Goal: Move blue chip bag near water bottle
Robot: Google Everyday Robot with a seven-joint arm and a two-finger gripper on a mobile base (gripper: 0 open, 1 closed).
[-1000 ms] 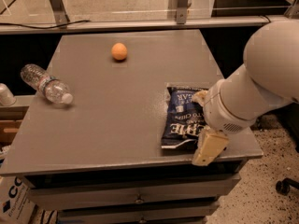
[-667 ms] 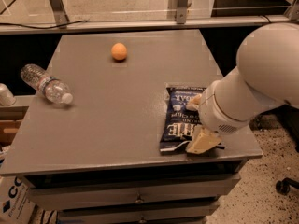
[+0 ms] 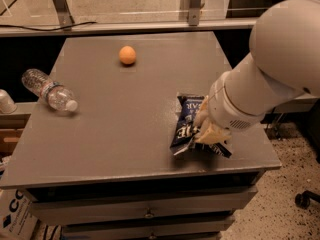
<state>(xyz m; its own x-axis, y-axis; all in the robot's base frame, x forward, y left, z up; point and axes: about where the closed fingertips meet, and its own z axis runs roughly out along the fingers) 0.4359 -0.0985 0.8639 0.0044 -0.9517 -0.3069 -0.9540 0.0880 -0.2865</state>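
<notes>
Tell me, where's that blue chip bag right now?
In the camera view, the blue chip bag lies near the front right corner of the table, under the gripper, far from the water bottle at the left edge.

On the table point(image 3: 125, 134), the water bottle point(image 3: 49, 91) lies at the left edge, with a small ball point(image 3: 127, 55) toward the rear. The chip bag point(image 3: 185, 124) lies front right, the gripper point(image 3: 210, 133) down on its right side.

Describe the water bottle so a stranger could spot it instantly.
Look at the grey table, then its left edge, far from the gripper down on the blue chip bag at the right. The water bottle lies there on its side: the only clear, ribbed thing, white-capped, unlike the round orange.
</notes>
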